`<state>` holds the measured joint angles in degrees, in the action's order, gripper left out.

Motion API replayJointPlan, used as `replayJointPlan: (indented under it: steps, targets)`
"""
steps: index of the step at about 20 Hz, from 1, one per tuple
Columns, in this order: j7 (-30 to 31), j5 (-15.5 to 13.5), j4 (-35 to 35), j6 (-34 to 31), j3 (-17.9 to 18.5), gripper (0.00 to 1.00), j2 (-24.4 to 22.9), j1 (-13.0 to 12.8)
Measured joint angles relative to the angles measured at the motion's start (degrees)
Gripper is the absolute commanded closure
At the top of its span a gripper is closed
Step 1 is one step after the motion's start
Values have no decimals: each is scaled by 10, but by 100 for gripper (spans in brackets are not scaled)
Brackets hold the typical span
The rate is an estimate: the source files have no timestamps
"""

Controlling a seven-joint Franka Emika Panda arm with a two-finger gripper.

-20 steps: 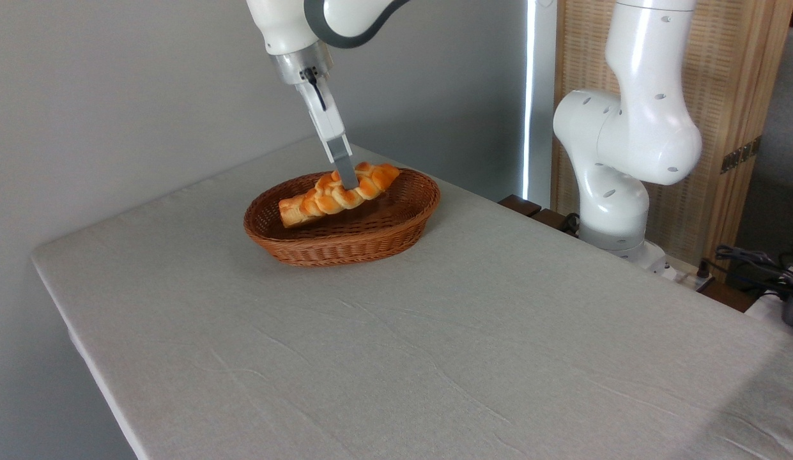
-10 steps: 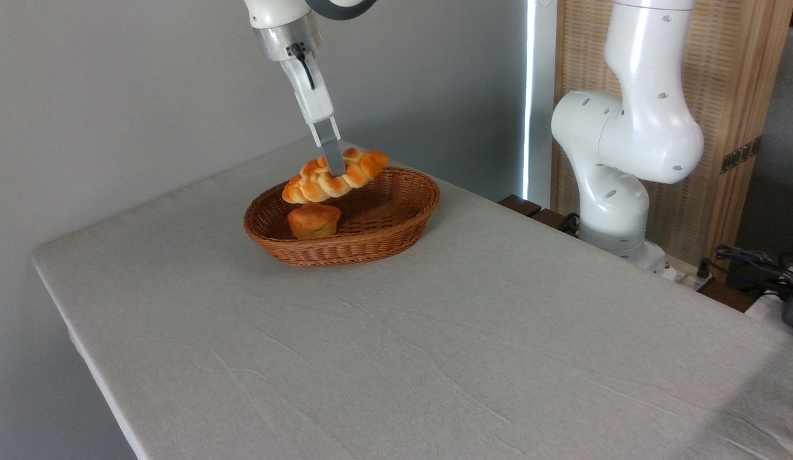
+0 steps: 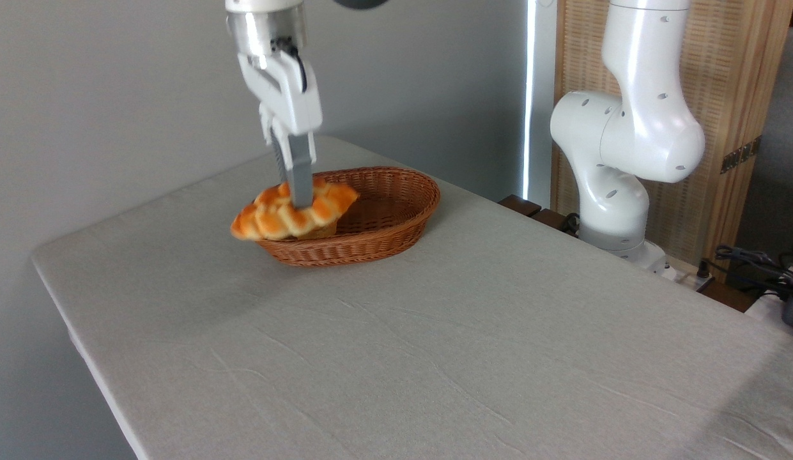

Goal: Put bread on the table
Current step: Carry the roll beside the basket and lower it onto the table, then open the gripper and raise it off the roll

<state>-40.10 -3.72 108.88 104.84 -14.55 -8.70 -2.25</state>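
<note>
Nearest to the lens, in front of and below the claw: wide stretch of table [image 3: 434, 358] under wrinkled grey-beige cloth, bare of objects across the whole foreground.

Further back, at the claw itself: two-finger gripper [image 3: 300, 203] pointing down, closed onto the braided bread [image 3: 292, 213] near its middle, grey front finger [image 3: 300, 179] pressed across the loaf's near side, other finger hidden behind. Braided bread held in the air, lying roughly level, left tip dipping slightly and sticking out past the basket's left rim, right tip over the basket's inside. Slightly blurred, golden-orange with paler creases.

Directly under and to the right of the claw: oval brown wicker basket [image 3: 383, 223] resting on the cloth. Just below the loaf, a sliver of something orange inside the basket, too hidden to name.

Above the claw: white hand body and metal wrist running out of the top edge.

Well to the right and behind: white arm base and joints [image 3: 626, 147] at the table's far side, wooden slatted screen [image 3: 735, 115] beyond, cables [image 3: 754, 262] at far right.
</note>
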Motion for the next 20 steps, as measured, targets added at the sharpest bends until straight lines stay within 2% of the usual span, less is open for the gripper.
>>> replayJointPlan:
  steps: [2, 5, 6, 7, 10, 20]
  targets:
    - [0, 27, 0, 38, 9, 66, 31, 1]
    - [2, 65, 1, 101, 9, 18, 95, 1]
    - [4, 69, 1, 115, 9, 6, 113, 1]
    - [6, 71, 0, 122, 9, 0, 128, 1]
    - [8, 73, -2, 126, 9, 0, 144, 0]
    - [8, 73, -4, 126, 8, 0, 147, -1]
